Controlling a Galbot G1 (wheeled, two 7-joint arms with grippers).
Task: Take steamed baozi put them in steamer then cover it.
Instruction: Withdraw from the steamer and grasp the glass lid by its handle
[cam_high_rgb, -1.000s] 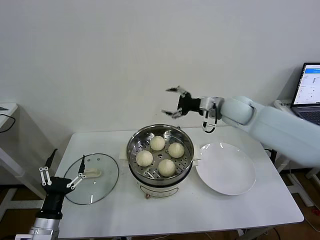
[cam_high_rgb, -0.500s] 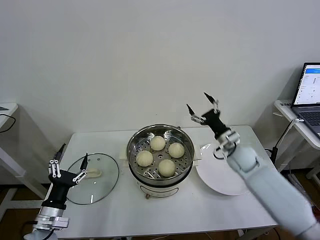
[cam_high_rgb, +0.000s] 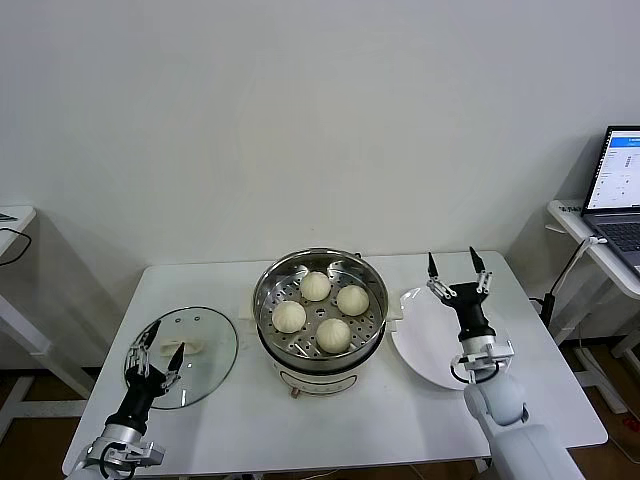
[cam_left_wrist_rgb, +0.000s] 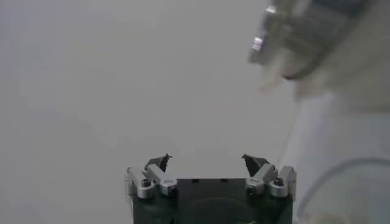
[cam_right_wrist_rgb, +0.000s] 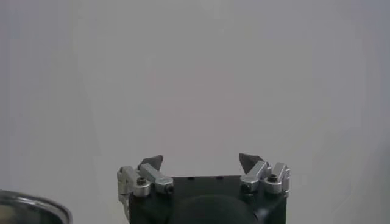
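The four steamed baozi sat in the steamer, the cover at its nine o'clock beneath the spread-jawed left gripper, while the right gripper gaped empty at three o'clock.

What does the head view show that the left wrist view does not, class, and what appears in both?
Only the head view shows the four steamed baozi inside the steamer, the empty white plate, the table and the open right gripper raised over that plate. Only the left wrist view shows the left gripper's fingertips close up against a blank wall. Both show the open left gripper and the cover.
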